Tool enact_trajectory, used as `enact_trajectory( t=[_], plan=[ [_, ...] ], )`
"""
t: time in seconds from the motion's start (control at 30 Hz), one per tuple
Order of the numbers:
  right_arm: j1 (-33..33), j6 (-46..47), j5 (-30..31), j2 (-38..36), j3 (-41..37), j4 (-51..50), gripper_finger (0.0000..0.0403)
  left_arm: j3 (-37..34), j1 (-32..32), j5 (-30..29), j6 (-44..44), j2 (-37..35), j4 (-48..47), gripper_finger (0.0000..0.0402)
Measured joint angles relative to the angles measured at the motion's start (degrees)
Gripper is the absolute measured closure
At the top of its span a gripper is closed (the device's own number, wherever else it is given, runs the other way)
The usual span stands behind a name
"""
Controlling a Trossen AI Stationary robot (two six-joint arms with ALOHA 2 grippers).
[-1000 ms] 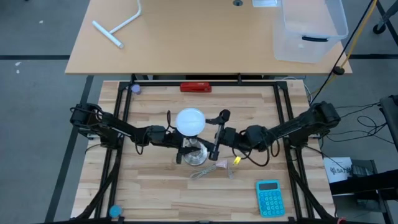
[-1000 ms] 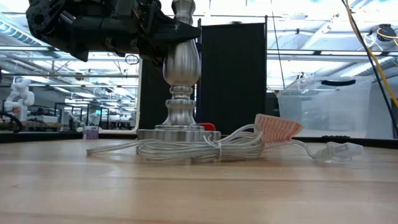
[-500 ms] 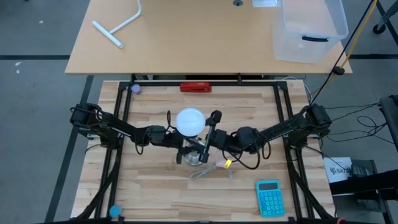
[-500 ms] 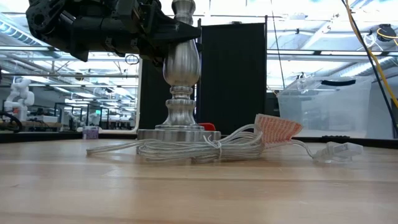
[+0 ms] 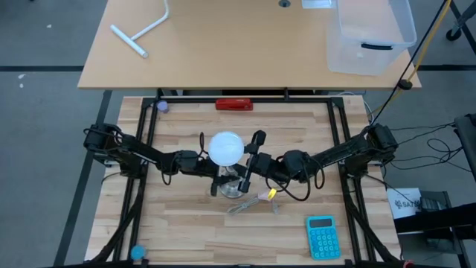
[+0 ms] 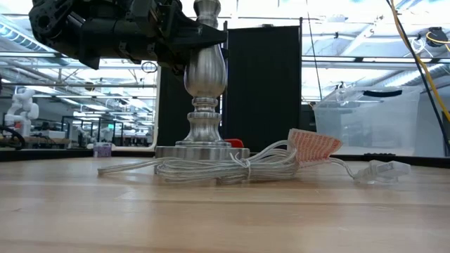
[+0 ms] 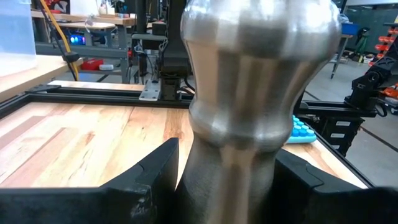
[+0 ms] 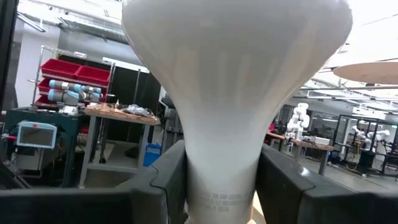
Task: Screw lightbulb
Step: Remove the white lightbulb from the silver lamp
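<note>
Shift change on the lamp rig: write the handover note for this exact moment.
Left gripper: shut on the lamp stand, steadying its silver stem.
Right gripper: fingers on either side of the lightbulb at its narrow neck, closing on it.
Lightbulb: upright on top of the stand, mid-table; the cord is bundled at the foot.
Done: bulb placed on the stand.
Left: turn the bulb home; how far it is screwed in cannot be seen.
</note>
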Motion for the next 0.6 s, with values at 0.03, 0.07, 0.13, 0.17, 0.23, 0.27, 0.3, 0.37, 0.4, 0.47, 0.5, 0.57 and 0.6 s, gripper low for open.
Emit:
enact_trajectory(
  t=[0.03,0.07,0.13,0.17,0.23,0.27,0.3,0.37,0.4,0.47,0.5,0.57,0.6],
  plan=[
    [0.0,-0.02,-0.05,-0.03,0.0,-0.26,0.0261,0.02,0.0,0.0,0.0,0.0,-0.01,0.0211],
    [-0.04,-0.06,-0.16,-0.1,0.0,-0.49,0.0261,0.02,0.0,0.0,0.0,0.0,-0.01,0.0211],
    [-0.28,0.05,-1.09,-0.67,0.0,-2.13,0.0261,0.02,-0.11,-0.04,0.01,0.0,0.02,0.0211],
    [-0.57,0.8,-2.59,-1.22,0.0,-3.67,0.0261,0.0,-0.27,-0.17,0.03,0.0,0.04,0.0211],
    [-1.65,4.0,-6.52,-2.54,0.01,-7.25,0.0261,0.0,-0.46,-0.39,0.07,0.0,0.02,0.0211],
    [-2.34,5.69,-8.66,-3.17,0.02,-8.74,0.0261,-0.02,-0.46,-0.39,0.18,0.0,0.04,0.0211],
    [-3.01,6.94,-10.72,-3.8,0.0,-10.36,0.0261,-0.02,-0.46,-0.39,0.28,0.0,0.04,0.0211],
    [-4.33,9.3,-14.61,-4.88,0.02,-12.95,0.0261,-0.02,-0.46,-0.37,0.42,0.0,0.08,0.0211],
    [-5.01,10.28,-16.53,-5.22,0.04,-13.95,0.0262,-0.02,-0.46,-0.37,0.42,0.0,0.11,0.0211],
    [-6.25,11.6,-20.46,-5.86,0.04,-15.2,0.0261,-0.02,-0.46,-0.37,0.46,0.0,0.15,0.0211],
    [-6.87,12.07,-22.75,-6.0,0.04,-15.64,0.0262,-0.02,-0.48,-0.35,0.49,0.0,0.17,0.0211],
    [-8.1,13.18,-27.09,-6.05,0.04,-15.63,0.0262,-0.02,-0.48,-0.33,0.61,0.0,0.15,0.0211],
    [-8.7,13.78,-29.15,-6.1,0.04,-15.77,0.0262,-0.02,-0.48,-0.24,0.66,0.0,0.17,0.0211]
  ],
)
